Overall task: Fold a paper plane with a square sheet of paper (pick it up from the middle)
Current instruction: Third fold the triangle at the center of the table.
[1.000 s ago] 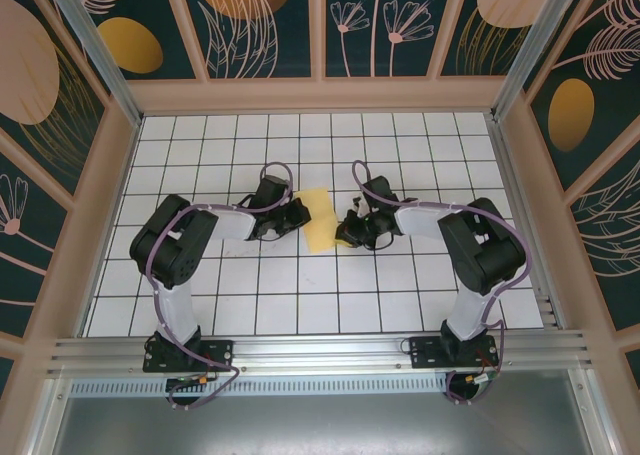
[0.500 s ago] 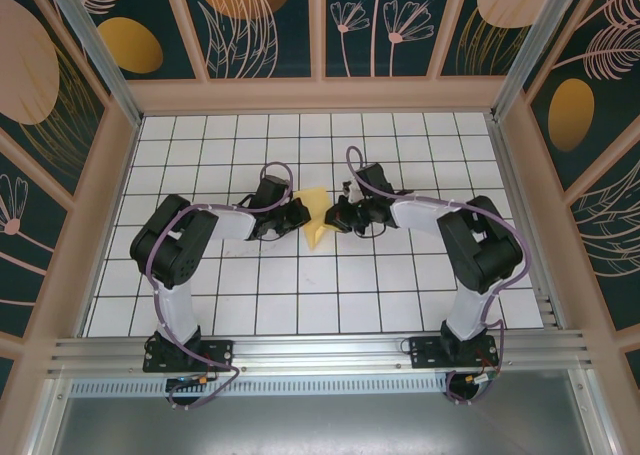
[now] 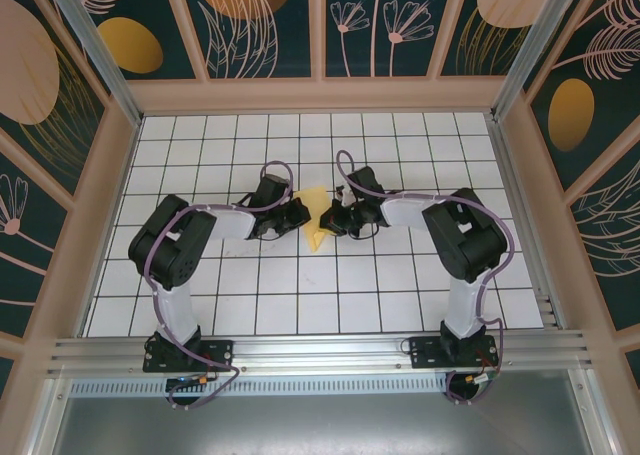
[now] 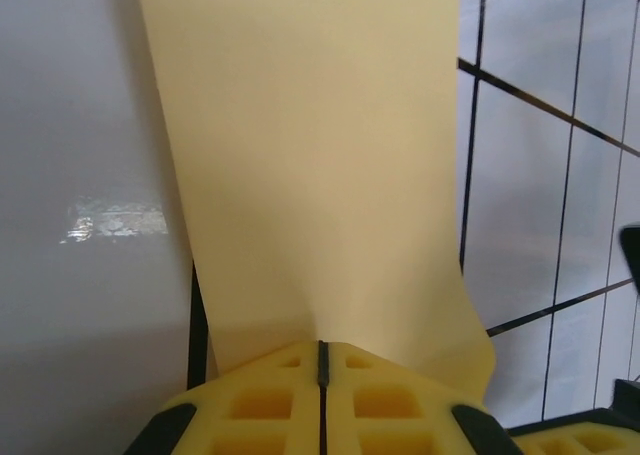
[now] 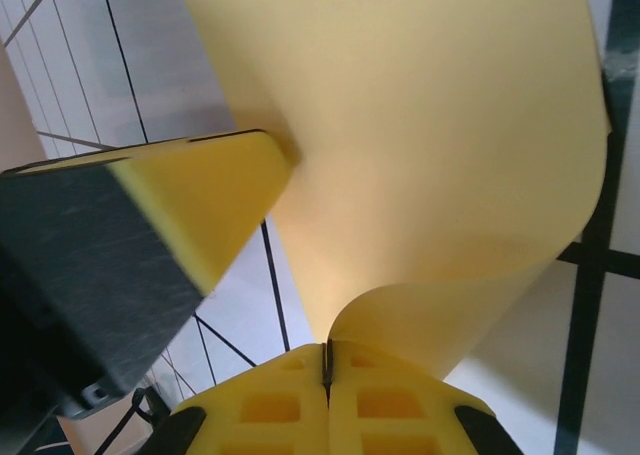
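Both arms fold the same way, mirrored. The left arm [image 3: 170,250] rises from its base at the near edge of the bench [image 3: 300,295], bends at a raised elbow out to the left, and sends its forearm inward and low toward the middle of the grid. The right arm [image 3: 468,243] does the same from the other side, elbow out to the right and forearm pointing left. The two wrists end up nose to nose, close over the tiles, a little beyond the bench's middle row.

Between them is the square sheet of paper [image 3: 316,199], yellow and bowed (no longer lying flat), with one corner dipping to the bench on the near side.

The left end effector [image 3: 299,215] has its yellow fingers pressed together on the sheet's left edge. In the left wrist view the paper [image 4: 320,175] comes straight out of the seam between the pads [image 4: 322,360] and fans away over the white tiles, its right edge curling down.

The right end effector [image 3: 329,221] is likewise pinched tight on the sheet. From its own camera the paper [image 5: 420,125] rolls in a soft curve down into the closed seam [image 5: 326,360], and a yellow finger of the left end effector [image 5: 205,205] shows from the left, its tip touching the sheet.
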Robot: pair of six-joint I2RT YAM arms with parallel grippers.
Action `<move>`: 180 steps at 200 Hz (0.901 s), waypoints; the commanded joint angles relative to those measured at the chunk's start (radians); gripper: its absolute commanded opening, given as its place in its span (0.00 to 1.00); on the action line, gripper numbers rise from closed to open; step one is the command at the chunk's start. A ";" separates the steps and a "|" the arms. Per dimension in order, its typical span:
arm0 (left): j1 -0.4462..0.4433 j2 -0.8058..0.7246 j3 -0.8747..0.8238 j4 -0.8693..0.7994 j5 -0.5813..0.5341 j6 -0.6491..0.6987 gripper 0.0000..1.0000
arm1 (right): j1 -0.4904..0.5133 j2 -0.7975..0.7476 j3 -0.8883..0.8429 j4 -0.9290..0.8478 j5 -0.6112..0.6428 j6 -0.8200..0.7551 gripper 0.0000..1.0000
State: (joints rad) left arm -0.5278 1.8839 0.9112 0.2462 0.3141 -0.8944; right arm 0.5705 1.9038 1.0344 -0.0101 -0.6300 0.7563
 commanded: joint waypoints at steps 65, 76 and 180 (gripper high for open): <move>0.000 0.048 0.087 -0.125 -0.108 0.031 0.06 | 0.007 0.028 0.042 0.025 -0.001 -0.041 0.07; 0.001 0.056 0.089 -0.133 -0.105 0.032 0.05 | 0.008 0.032 0.045 0.032 -0.008 -0.042 0.07; 0.000 0.077 0.092 -0.142 -0.085 0.038 0.05 | 0.010 0.071 0.064 0.071 -0.033 -0.039 0.07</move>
State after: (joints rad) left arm -0.5274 1.9255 0.9936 0.1520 0.2264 -0.8791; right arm 0.5716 1.9514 1.0634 0.0307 -0.6407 0.7380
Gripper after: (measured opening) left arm 0.069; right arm 0.072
